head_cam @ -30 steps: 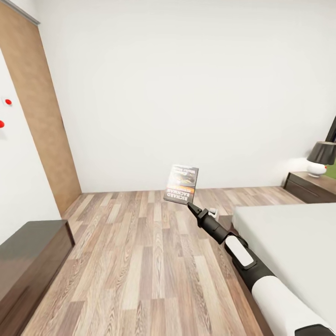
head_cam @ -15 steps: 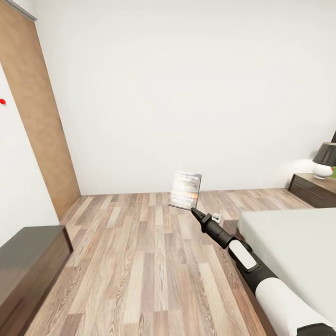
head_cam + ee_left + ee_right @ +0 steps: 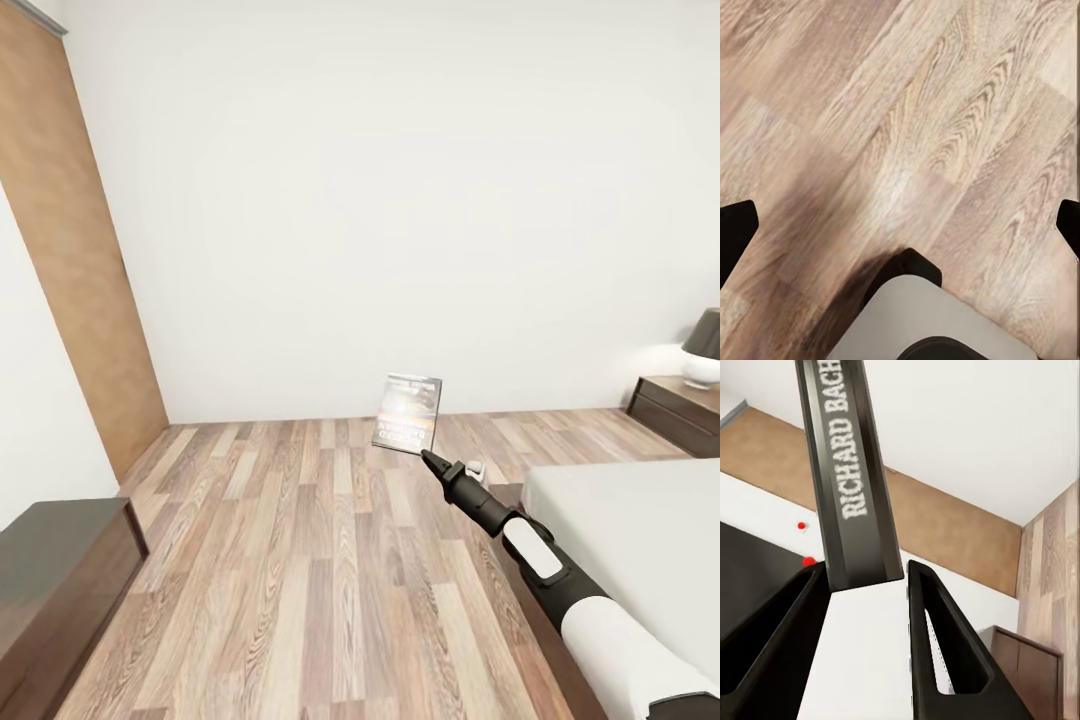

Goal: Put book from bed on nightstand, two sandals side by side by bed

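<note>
From the head view, the right arm reaches out over the wood-plank floor (image 3: 300, 560) with its right pincer (image 3: 432, 462) clamped on the lower edge of the book (image 3: 408, 413), which stands upright in the air near the corner of the bed (image 3: 640, 530), while a nightstand (image 3: 678, 408) with a lamp (image 3: 705, 360) sits by the far wall and a dark cabinet (image 3: 55, 580) stands at the near left. In the left wrist view, the left pincer (image 3: 900, 225) hangs spread wide over bare floor, its fingertips (image 3: 735, 229) at the frame's edges. In the right wrist view, the two dark fingers (image 3: 937, 652) squeeze the book's spine (image 3: 851, 472), lettered "RICHARD BACH".
</note>
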